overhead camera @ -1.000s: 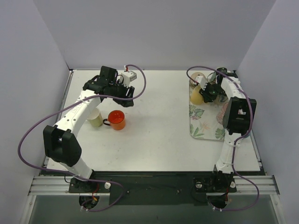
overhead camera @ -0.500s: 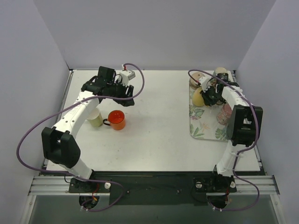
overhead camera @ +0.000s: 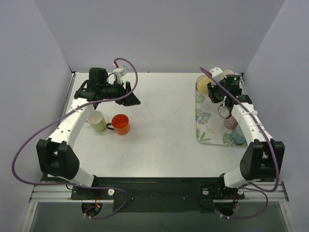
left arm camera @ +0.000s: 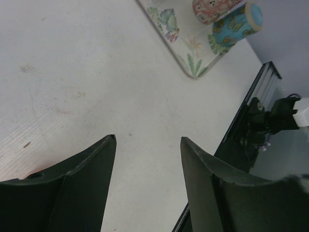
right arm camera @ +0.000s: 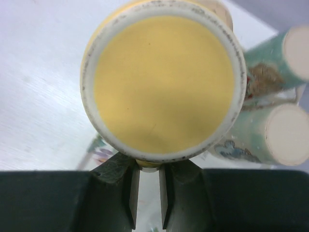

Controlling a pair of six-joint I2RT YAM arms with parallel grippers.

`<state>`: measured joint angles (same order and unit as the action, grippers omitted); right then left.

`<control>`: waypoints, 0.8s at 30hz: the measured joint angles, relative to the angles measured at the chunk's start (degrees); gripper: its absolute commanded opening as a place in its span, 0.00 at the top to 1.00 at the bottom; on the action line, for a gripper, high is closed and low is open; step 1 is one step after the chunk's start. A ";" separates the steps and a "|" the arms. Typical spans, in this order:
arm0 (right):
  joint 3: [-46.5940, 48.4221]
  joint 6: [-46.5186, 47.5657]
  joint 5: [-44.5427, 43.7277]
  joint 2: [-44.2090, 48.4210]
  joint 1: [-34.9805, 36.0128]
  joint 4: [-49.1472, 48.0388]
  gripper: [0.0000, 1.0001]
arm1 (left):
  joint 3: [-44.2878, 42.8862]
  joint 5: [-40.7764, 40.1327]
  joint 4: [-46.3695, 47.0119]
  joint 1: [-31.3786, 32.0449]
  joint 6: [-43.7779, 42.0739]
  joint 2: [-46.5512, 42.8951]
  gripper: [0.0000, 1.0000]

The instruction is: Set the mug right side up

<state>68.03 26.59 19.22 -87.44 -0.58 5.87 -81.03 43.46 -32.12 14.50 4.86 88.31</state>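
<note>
The yellow mug has a white-rimmed flat base that faces the right wrist camera. My right gripper is shut on its handle. In the top view the mug is over the far left corner of the floral tray, with my right gripper just beside it. The mug is lifted clear of the tray. My left gripper is open and empty above bare table, a little left of centre in the top view.
An orange mug and a cream cup stand on the left. Two teal patterned mugs lie just to the right of the yellow mug. A pink mug and a teal mug lie on the tray.
My right arm has swung over, carrying the yellow mug from the tray's left edge toward its far corner. My left arm has risen a little, its jaws still open.
</note>
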 measured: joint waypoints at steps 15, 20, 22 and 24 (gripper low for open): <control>-2.36 -17.79 -3.02 25.18 34.34 -10.25 1.00 | 11.10 20.46 37.33 -2.95 38.34 -10.64 0.28; -2.38 -20.94 -3.74 25.03 40.28 -12.37 1.00 | 16.44 22.60 51.19 -2.36 50.03 -13.18 0.25; -2.38 -22.25 -3.41 24.74 41.57 -12.59 1.00 | 18.08 23.06 56.19 -2.21 53.68 -14.25 0.25; -2.38 -23.58 -3.17 24.63 42.29 -12.59 1.00 | 18.36 23.10 60.15 -2.23 56.46 -14.75 0.25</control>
<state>65.65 3.01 16.05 -62.81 41.71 -6.72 -62.67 66.57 28.03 12.27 61.32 73.56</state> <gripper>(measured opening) 0.136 0.748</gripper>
